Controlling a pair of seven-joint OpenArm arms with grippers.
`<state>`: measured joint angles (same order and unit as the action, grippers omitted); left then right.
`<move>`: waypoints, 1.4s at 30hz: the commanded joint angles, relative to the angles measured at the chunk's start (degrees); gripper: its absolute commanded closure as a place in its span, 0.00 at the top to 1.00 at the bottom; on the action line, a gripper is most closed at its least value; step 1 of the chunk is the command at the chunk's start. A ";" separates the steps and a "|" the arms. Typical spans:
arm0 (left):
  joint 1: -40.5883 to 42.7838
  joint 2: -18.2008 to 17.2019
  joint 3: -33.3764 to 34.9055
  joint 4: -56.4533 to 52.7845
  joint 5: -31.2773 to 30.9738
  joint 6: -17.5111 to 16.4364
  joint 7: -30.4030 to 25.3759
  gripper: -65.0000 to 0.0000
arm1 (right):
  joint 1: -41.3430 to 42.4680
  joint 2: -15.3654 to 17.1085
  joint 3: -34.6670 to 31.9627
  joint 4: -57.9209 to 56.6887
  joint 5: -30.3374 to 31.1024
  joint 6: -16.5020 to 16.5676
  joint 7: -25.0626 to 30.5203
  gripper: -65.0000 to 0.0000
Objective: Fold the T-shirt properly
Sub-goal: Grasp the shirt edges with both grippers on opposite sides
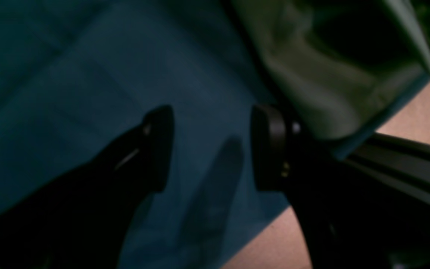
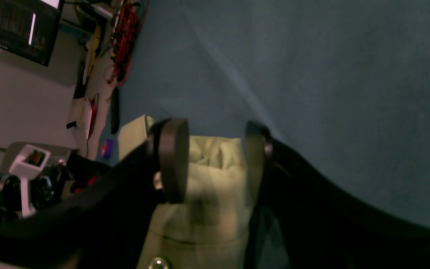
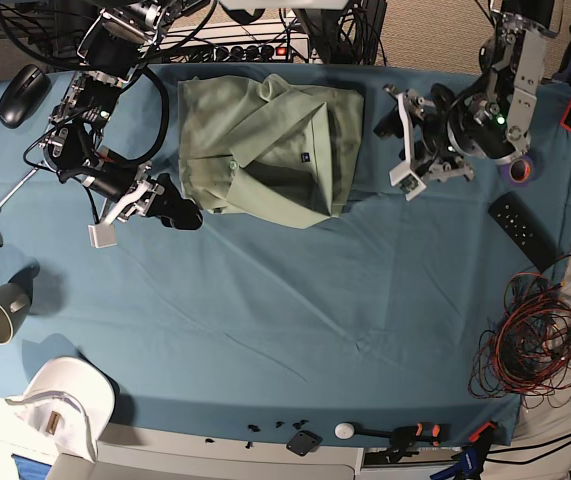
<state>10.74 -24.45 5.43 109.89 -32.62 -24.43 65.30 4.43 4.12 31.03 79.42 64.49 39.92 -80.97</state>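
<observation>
Loosely folded, one pale sage-green cotton T-shirt [image 3: 265, 150] lies between two open pincers, left [image 3: 412, 135] and right [image 3: 177, 210], each beside a shirt edge.

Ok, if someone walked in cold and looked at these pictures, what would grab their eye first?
Probably the sage-green T-shirt, lying partly folded at the far middle of the blue table cloth, with an arm on either side. The right end effector sits open at the shirt's edge; the left end effector stands open and apart from it. Next, the tangle of red cables at one table edge and the white cap at the near corner.
</observation>
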 commanded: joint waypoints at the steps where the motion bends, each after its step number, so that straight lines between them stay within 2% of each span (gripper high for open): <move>1: -0.04 -0.46 -0.37 1.03 -0.66 -0.04 -0.63 0.52 | 0.96 0.63 0.04 0.83 1.70 0.08 0.97 0.39; 12: 1.01 -0.31 -0.37 1.03 -1.05 -0.02 -0.72 0.52 | -3.37 0.63 -4.17 0.81 0.39 0.08 0.97 0.39; 17: 1.05 -0.31 -0.37 1.03 -1.07 -0.02 -0.57 0.52 | -3.30 0.63 -3.93 0.81 0.42 0.08 0.97 0.08; 20: 1.05 -0.31 -0.37 1.03 -1.75 -0.02 -0.15 0.52 | -3.32 0.63 -3.93 0.81 0.42 0.08 0.97 0.00; 26: 2.89 -0.31 -0.37 1.03 -5.16 -0.28 -0.20 0.52 | -3.32 0.63 -3.93 0.83 0.42 0.08 0.97 0.00; 33: 6.27 0.02 -0.37 1.03 -5.64 -0.92 -0.63 0.52 | -3.30 0.63 -3.93 0.81 0.44 0.08 0.97 0.00; 38: 6.62 1.46 -0.35 1.01 -6.05 -0.63 -0.76 0.65 | -3.30 0.61 -3.93 0.81 0.44 0.08 0.97 0.00; 42: 6.73 3.06 -0.33 1.01 -6.47 -0.46 -0.76 0.65 | -3.30 0.63 -3.93 0.81 0.44 0.08 0.97 0.00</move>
<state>17.17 -21.19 5.13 110.61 -39.11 -25.08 63.18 0.34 4.27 26.98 79.44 63.55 39.92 -80.34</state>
